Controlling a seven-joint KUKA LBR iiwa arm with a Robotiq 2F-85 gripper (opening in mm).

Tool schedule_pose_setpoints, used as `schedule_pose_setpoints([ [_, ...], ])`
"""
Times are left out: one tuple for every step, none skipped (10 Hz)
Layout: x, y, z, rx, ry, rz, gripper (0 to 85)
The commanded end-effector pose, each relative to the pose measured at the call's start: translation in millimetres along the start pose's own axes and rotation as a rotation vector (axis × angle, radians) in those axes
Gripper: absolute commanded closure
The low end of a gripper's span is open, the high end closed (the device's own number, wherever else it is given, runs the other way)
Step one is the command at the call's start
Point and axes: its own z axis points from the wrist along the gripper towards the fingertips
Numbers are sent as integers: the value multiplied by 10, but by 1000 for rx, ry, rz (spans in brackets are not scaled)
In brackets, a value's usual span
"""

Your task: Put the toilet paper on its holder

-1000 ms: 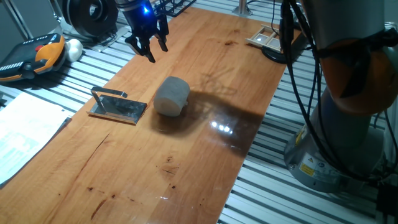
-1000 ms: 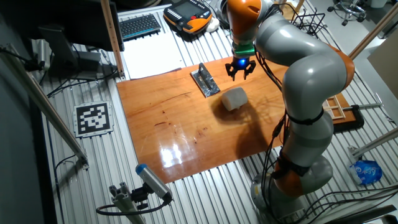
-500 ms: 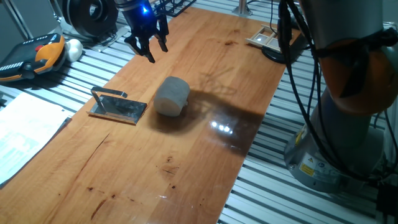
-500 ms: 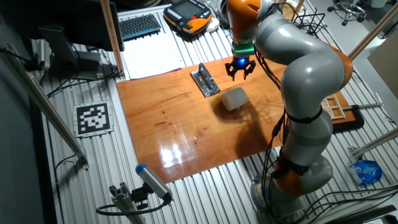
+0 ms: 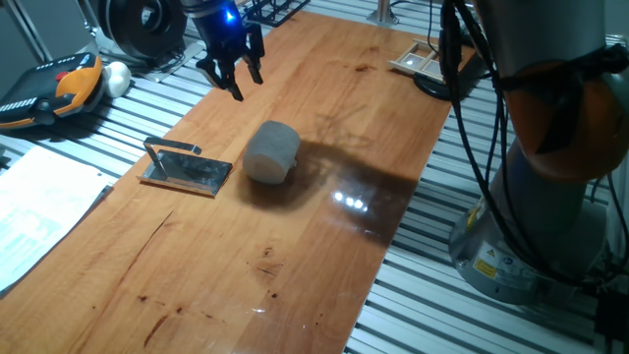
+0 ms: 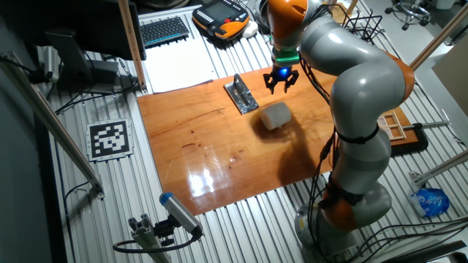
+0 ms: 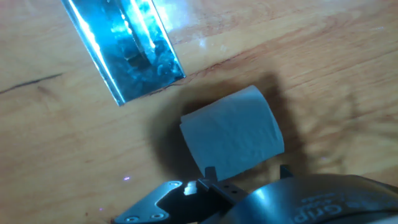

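The roll point(image 5: 271, 151) is seen lying on its side on the table point(image 5: 324, 236), its curved wall resting on the wood and one flat end turned toward the holder point(image 5: 187, 168). In the other fixed view the roll point(image 6: 276, 115) is found just beside the holder point(image 6: 242, 95), with a strip of bare wood between them, so the two are apart. In the hand view the roll point(image 7: 232, 140) fills the lower middle, and the holder point(image 7: 124, 46) is shown above it, to the left, as a shiny plate glaring with reflected light.

The holder is laid flat on the table, its thin raised bar standing along the edge away from the roll.

The end effector point(image 5: 232, 71) is held in the air above the roll, and nothing is gripped by it. Its fingers point(image 5: 239, 87) are seen spread, with clear space between them. In the other fixed view the end effector point(image 6: 280, 81) is placed above the roll, a blue light glowing on the wrist.

Off the table, past the holder, an orange and black pendant point(image 5: 49, 90) is laid on the slatted bench, with a small white ball point(image 5: 117, 77) touching its end. White paper point(image 5: 39, 221) is spread near the holder's end of the table. A pale wooden tray point(image 5: 423, 59) is set at the far corner, well apart from the roll.
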Motion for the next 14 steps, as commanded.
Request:
schedule_pose_setpoints([
  [-46, 11, 9, -7, -6, -12, 340],
  [-116, 7, 33, 12, 1, 6, 170],
  [-180, -13, 53, 31, 8, 50, 170],
  [-228, -5, 67, 26, 9, 112, 170],
  [-246, -1, 74, 13, 12, 178, 0],
  [-254, 0, 80, -1, 15, 208, 0],
  [-260, 16, 91, -5, 21, 226, 170],
  [-283, 41, 104, 7, 24, 299, 170],
  [-310, 41, 112, -31, 42, 365, 170],
  [-326, 41, 119, -37, 49, 406, 170],
  [-329, 40, 118, -42, 35, 442, 170],
  [-336, 44, 122, -70, 26, 506, 170],
  [-348, 31, 130, -112, 42, 554, 170],
  [-356, 17, 139, -133, 47, 595, 170],
])
